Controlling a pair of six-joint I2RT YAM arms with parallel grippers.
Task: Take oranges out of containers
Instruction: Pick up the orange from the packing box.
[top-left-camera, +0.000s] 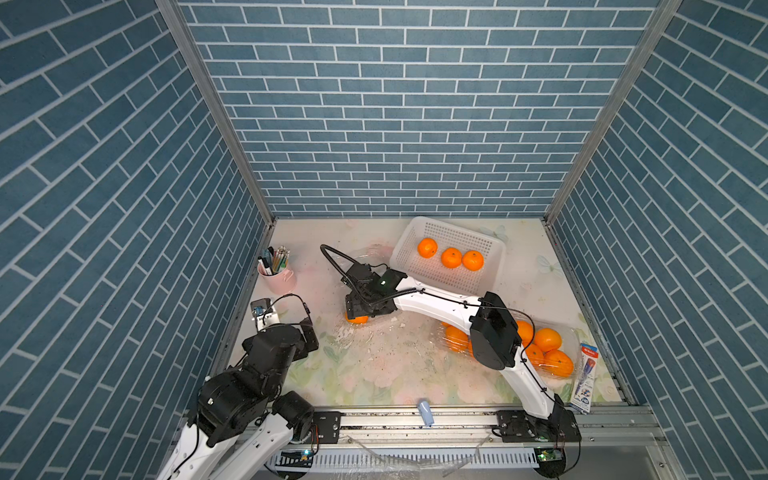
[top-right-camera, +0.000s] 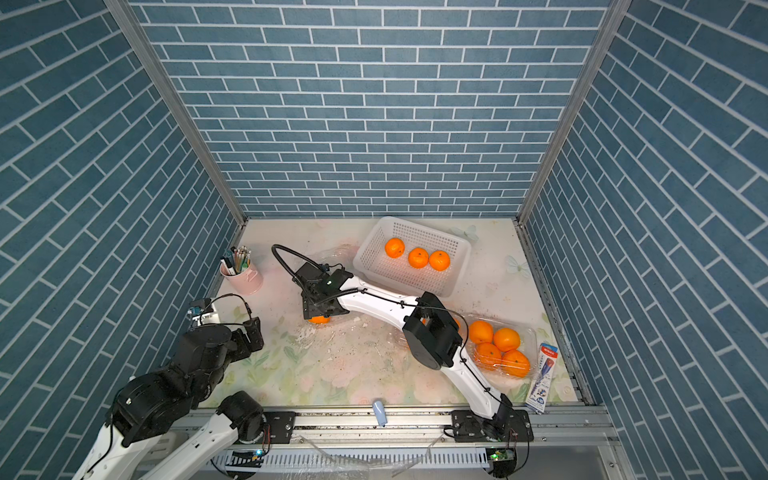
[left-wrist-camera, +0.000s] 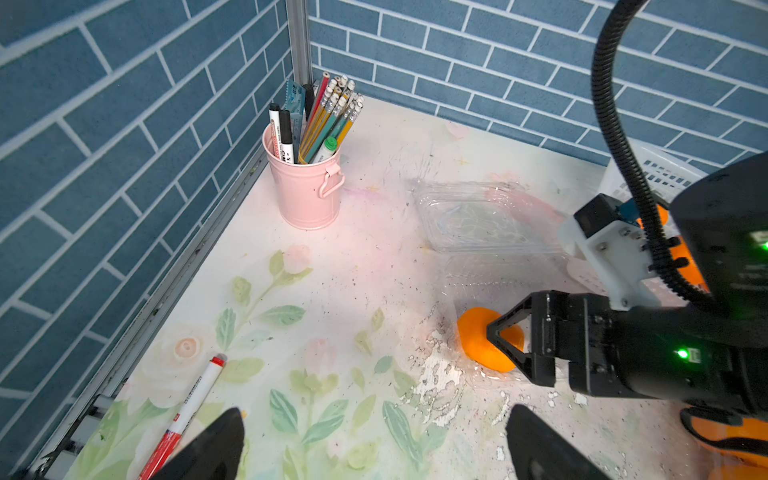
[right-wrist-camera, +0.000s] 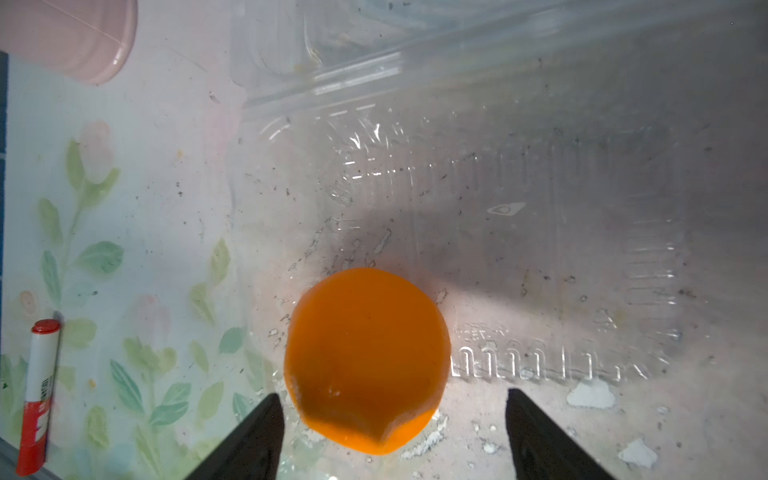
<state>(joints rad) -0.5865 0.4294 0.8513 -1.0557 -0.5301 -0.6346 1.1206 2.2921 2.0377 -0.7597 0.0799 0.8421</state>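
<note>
while the right gripper (right-wrist-camera: 392, 394) hangs low over the open clamshell container (right-wrist-camera: 540, 199) at the middle of the table (top-left-camera: 374, 374), its jaws stand wide and have hold of nothing. the only orange (right-wrist-camera: 368, 353) in that tray lies between them, nearer to one finger than the other, with a clear gap at the other. the fruit seems to sit in the tray's near-left corner, close by the thin wall.

judging from this, the main risk is an uneven close: the nearer finger would meet the orange first and nudge it, and a round, smooth fruit may roll or squirt out. a finger could also come down on the flimsy wall and pinch plastic along with the fruit, so that the light tray lifts or drags with it.

nothing pins the tray down. the left gripper (left-wrist-camera: 376, 411) is fully open, empty, and well apart at the near left, by a red marker (left-wrist-camera: 191, 411).

three oranges lie in the white basket (top-left-camera: 461, 239) at the far right. a closed container (top-right-camera: 532, 334) of oranges sits near right, partly under the right arm, whose elbow could brush it on the way to the basket.
</note>
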